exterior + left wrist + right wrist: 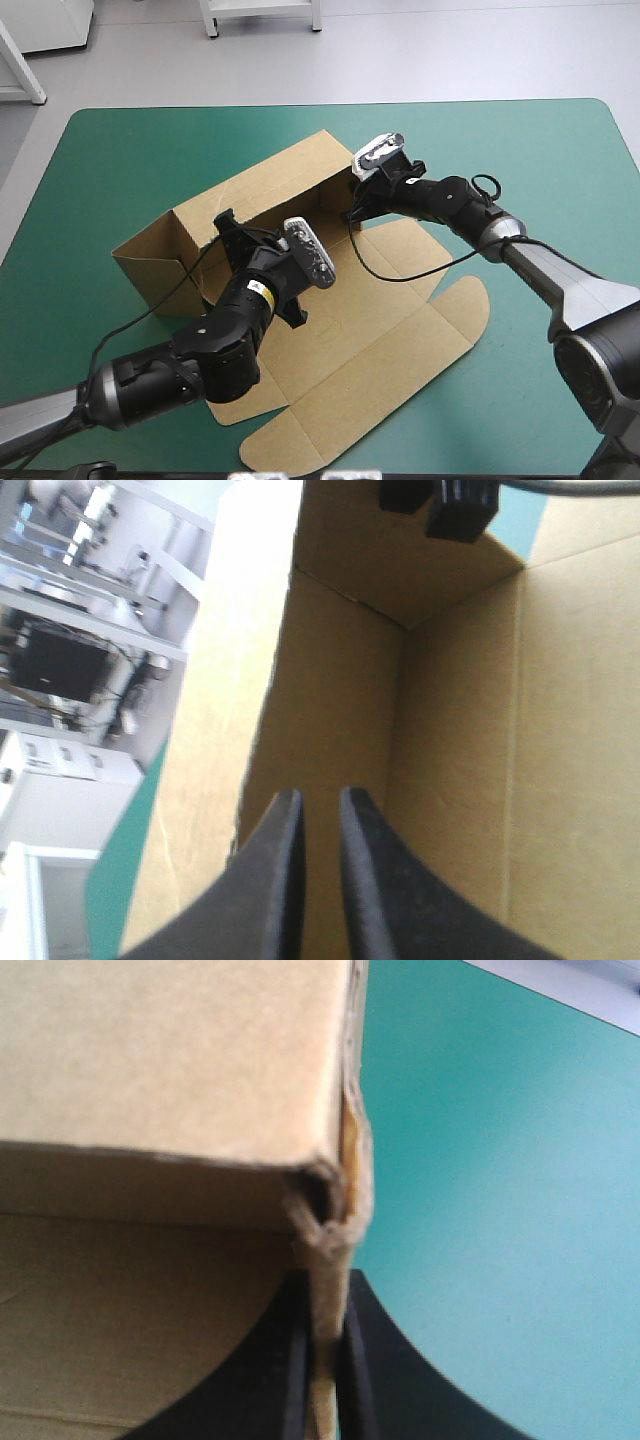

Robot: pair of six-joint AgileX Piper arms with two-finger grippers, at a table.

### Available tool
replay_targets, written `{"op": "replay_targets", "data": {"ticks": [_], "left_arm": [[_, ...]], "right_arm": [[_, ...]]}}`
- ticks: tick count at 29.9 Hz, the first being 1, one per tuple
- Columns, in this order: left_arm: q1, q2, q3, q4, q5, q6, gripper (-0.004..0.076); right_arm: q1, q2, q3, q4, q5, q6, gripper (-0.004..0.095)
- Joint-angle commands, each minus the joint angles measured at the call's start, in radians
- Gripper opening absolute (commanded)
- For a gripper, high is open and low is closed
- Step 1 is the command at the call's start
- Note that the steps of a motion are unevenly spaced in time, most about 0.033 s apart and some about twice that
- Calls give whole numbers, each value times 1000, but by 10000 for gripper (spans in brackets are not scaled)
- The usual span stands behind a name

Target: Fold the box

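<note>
The brown box (255, 190) lies in the middle of the table, its long back wall and left end wall raised and its lid (400, 345) flat toward the front. My left gripper (225, 222) is inside it near the middle of the back wall. In the left wrist view its fingers (320, 802) are all but shut. My right gripper (352, 207) is at the right end of the back wall. Its fingers (325, 1295) pinch the frayed edge of the end wall (345, 1170). It also shows far off as the right gripper (440, 510).
The teal-green cover (530, 170) lies bare around the box, widest to the right and far side. The lid's rounded flap (465, 300) reaches toward the right arm. Beyond the right gripper, teal-green cover (500, 1160) shows beside the box corner.
</note>
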Motion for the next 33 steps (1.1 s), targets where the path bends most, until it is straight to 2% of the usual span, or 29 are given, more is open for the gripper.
{"op": "replay_targets", "data": {"ticks": [1,5,11,17,20,27,33], "left_arm": [[-7,-72,-85,-111,41,24,-8],[-7,-98,-215,-209,120,94,-9],[-7,-101,-422,-287,189,165,-9],[27,-101,-489,-289,277,186,-8],[83,-101,-525,-298,309,186,-9],[270,-102,-624,-338,305,217,-8],[462,-102,-651,-477,273,283,-8]], "right_arm": [[0,-72,-52,-175,35,215,-13],[-24,-106,-88,-332,111,419,-13],[-63,-181,-103,-470,176,625,-13],[-85,-249,-210,-685,380,888,-13],[-87,-262,-276,-722,520,947,-13],[-87,-277,-380,-748,803,1026,-13],[-87,-290,-411,-748,916,1038,-13]]}}
